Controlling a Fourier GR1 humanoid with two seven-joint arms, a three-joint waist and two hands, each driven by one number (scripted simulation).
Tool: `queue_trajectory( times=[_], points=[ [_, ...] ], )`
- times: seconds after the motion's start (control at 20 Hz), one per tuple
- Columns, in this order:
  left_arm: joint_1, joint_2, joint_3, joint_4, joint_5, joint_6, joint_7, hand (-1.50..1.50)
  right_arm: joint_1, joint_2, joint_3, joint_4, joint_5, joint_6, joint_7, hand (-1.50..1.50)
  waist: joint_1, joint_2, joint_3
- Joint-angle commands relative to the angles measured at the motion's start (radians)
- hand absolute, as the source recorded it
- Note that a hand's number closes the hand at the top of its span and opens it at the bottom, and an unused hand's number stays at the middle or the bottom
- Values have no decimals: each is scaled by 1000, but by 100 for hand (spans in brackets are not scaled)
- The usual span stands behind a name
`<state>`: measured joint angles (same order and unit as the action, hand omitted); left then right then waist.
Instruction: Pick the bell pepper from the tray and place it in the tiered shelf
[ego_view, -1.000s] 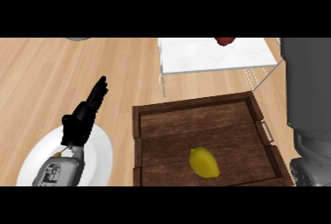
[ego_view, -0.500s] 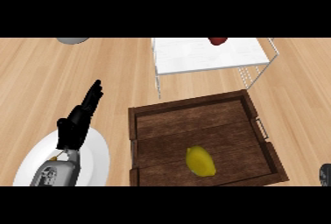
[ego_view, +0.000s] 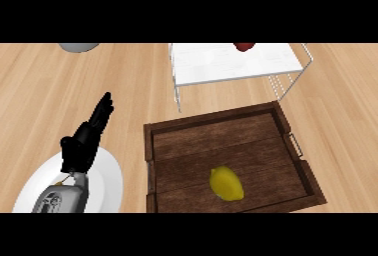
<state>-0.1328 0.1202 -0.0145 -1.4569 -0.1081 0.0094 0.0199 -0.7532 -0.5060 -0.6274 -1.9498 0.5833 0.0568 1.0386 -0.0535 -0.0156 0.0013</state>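
Right arm gone, bell pepper (ego_view: 227, 183) exposed

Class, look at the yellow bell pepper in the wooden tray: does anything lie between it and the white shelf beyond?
Only the tray's own far wall lies between the bell pepper and the tiered shelf; nothing else visible does.

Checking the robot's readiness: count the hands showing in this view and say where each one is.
1. The left hand shows at the lower left, fingers straight, above a white plate beside the wooden tray. The right hand is out of view.
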Motion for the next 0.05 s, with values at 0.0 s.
queue_trajectory(
  times=[0.0],
  points=[
    [-31, -12, -2, 12, -21, 27, 17, 0, 149, -39, -174, -137, -206, 161, 56, -150, -2, 3, 1]
  ],
)
